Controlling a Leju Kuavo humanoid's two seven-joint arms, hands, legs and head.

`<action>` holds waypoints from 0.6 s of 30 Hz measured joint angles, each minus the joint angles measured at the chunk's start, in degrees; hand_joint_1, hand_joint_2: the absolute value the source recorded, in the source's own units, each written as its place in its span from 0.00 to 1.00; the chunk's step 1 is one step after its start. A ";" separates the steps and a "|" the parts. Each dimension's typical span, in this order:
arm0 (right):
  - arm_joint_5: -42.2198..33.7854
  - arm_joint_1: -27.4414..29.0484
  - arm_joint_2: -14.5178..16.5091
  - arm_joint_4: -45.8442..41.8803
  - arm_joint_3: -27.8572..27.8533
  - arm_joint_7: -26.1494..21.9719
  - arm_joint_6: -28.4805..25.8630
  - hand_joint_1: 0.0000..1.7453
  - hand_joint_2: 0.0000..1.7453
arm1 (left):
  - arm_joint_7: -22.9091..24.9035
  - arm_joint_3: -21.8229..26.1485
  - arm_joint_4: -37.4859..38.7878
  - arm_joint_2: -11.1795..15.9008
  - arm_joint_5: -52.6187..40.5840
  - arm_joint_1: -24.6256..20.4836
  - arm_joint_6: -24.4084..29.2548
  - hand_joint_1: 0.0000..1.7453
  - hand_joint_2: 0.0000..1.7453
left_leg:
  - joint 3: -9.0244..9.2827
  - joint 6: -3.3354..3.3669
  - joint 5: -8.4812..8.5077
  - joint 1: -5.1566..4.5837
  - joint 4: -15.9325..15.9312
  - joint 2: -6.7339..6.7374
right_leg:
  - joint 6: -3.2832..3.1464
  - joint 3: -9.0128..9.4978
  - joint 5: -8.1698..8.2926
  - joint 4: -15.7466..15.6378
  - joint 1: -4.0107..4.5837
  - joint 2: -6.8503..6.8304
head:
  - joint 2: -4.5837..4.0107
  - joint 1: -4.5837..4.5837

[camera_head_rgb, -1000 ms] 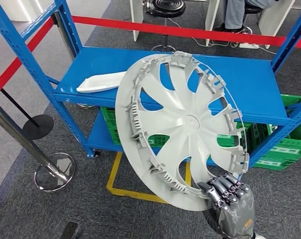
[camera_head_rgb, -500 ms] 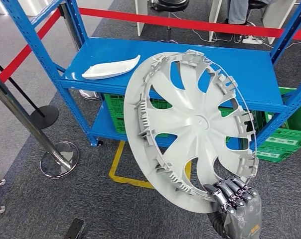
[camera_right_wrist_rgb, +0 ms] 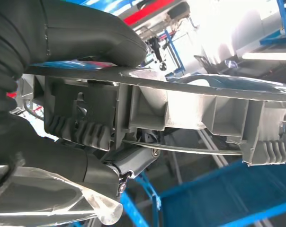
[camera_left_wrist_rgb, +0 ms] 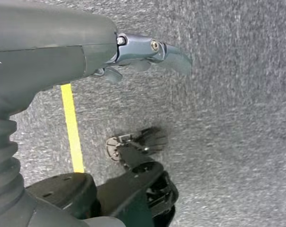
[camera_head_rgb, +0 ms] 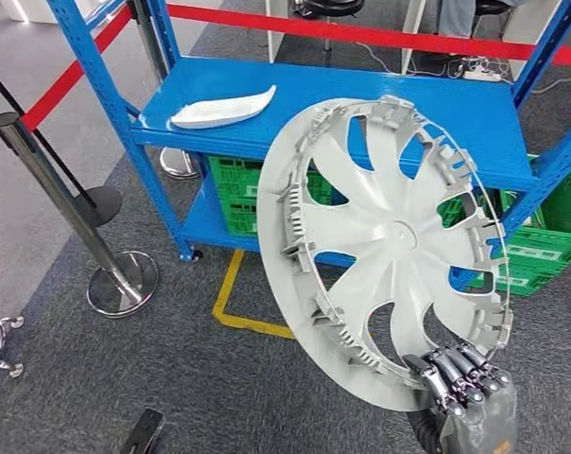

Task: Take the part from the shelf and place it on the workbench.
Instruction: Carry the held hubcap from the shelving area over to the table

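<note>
Wheel cover (camera_head_rgb: 386,246) is off the shelf, held in the air in front of the blue rack (camera_head_rgb: 325,104), inner ribbed side facing the head camera, tilted, lower rim nearest the robot. Right hand (camera_head_rgb: 464,397) grips it at that lower rim alone: dark fingers (camera_head_rgb: 454,369) hooked over the edge, thumb on the other face. In the right wrist view the thumb (camera_right_wrist_rgb: 98,33) presses one side of the rim and a finger (camera_right_wrist_rgb: 134,163) sits under the clip ribs, wire retaining ring (camera_right_wrist_rgb: 192,149) running just past it

Risks as I see them:
- one-point edge grip on a wide disc, so most of it hangs away from the hand; any swing while turning could lever it round and peel it out of the fingers
- thin flexible plastic rim, grip may slip or the clips may crack if squeezed harder
- the far edge is close to the rack's right upright (camera_head_rgb: 546,161); a turn could clip it
- stanchion post (camera_head_rgb: 68,203) with red belt (camera_head_rgb: 383,38) stands off to the left, and a green crate (camera_head_rgb: 546,251) sits low in the rack

Left hand (camera_left_wrist_rgb: 148,52) hangs over the carpet, holding nothing, fingers loosely apart, so no second support on the cover

Workbench not visible, carry not finished
</note>
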 joint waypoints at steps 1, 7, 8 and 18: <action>0.31 0.37 0.00 -0.43 -0.11 0.40 0.00 1.00 1.00 | 0.14 -0.11 0.00 -0.01 -0.38 -0.13 -0.01 0.00 1.00 | -1.92 -0.39 0.58 0.07 1.27 -0.04 | 0.22 2.87 -0.03 -1.91 -0.15 0.14 | 0.00 -0.03; 1.77 2.24 0.00 -2.97 -0.92 2.32 0.00 1.00 1.00 | 0.97 -0.56 -0.02 -0.29 -2.22 -0.60 0.01 0.00 1.00 | -9.06 -3.70 -9.04 0.96 18.76 -0.28 | -2.97 5.88 4.87 -11.30 -0.04 -0.76 | 0.00 -0.45; 1.89 2.37 0.00 -3.08 -0.95 2.48 0.00 1.00 1.00 | 1.02 -0.56 -0.02 -0.31 -2.32 -0.61 0.04 0.00 1.00 | -8.44 -3.61 -8.45 0.97 20.08 -0.28 | -2.99 5.05 5.52 -11.26 0.07 -0.84 | 0.00 -0.47; 2.61 3.43 -0.02 -4.52 -1.61 3.25 0.00 1.00 1.00 | 1.19 -0.58 -0.03 -0.44 -3.12 -1.50 0.24 0.00 1.00 | 5.22 -0.76 -3.13 0.07 -1.13 -0.08 | -0.96 0.18 8.58 -10.70 0.03 -0.75 | 0.00 -0.55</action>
